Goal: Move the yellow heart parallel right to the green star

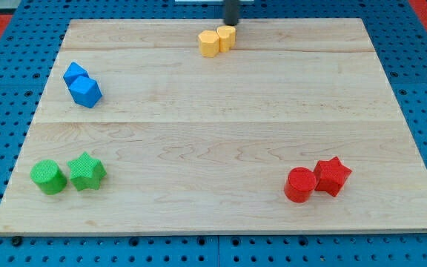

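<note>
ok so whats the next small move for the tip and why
Probably push toward the view's bottom. My tip sits at the view's top edge, just above the two yellow blocks; the yellow heart looks like the right one, touching the other yellow block. The green star lies far off at bottom left.

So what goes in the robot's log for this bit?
tip: view's top, just above yellow heart | green star: bottom left | heart not yet beside star
</note>
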Robot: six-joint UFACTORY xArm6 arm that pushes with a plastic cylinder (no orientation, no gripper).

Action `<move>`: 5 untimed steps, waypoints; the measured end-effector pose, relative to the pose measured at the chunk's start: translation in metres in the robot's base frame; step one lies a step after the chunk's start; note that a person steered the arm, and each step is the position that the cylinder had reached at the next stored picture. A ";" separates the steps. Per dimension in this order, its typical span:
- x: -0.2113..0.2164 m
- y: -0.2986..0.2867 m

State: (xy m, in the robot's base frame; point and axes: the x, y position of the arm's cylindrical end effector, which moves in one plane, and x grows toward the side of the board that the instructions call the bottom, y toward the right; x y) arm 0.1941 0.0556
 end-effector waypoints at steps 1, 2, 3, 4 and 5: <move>0.080 -0.017; 0.138 -0.043; 0.103 0.004; 0.036 -0.017; 0.074 -0.044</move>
State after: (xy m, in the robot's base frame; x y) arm 0.2682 0.0111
